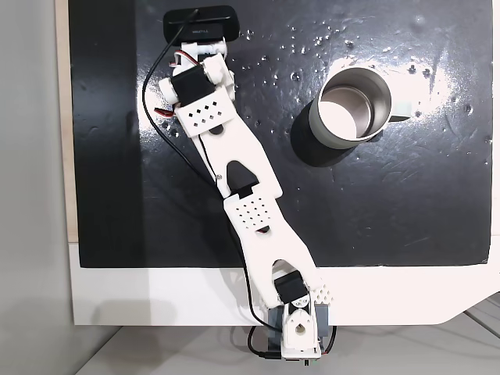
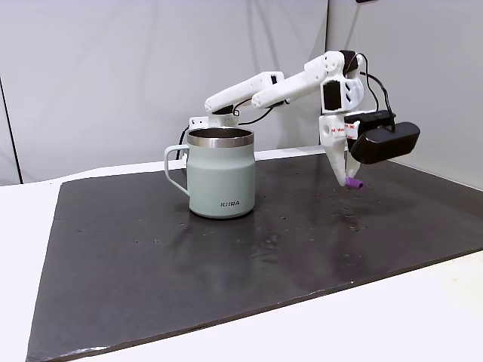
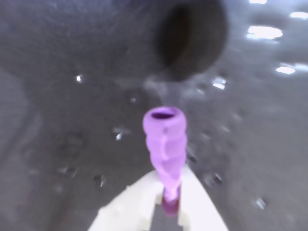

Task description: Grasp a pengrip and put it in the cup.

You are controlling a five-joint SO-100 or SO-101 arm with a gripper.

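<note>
The purple ribbed pengrip (image 3: 165,142) sticks out from between my white fingertips, and my gripper (image 3: 168,204) is shut on its lower end. In a fixed view the gripper (image 2: 349,176) points down over the right part of the mat, with the pengrip (image 2: 353,182) just above the surface. The steel cup (image 2: 221,177) with a handle stands upright well to the left of it there. From above, the cup (image 1: 324,129) shows a pale inside, and the arm (image 1: 250,203) reaches to the far left of it.
A black mat (image 1: 406,203) covers most of the white table (image 1: 156,297). The black wrist camera (image 1: 199,23) sits over the gripper from above. A black cable (image 1: 168,148) runs along the arm. Open mat lies between gripper and cup.
</note>
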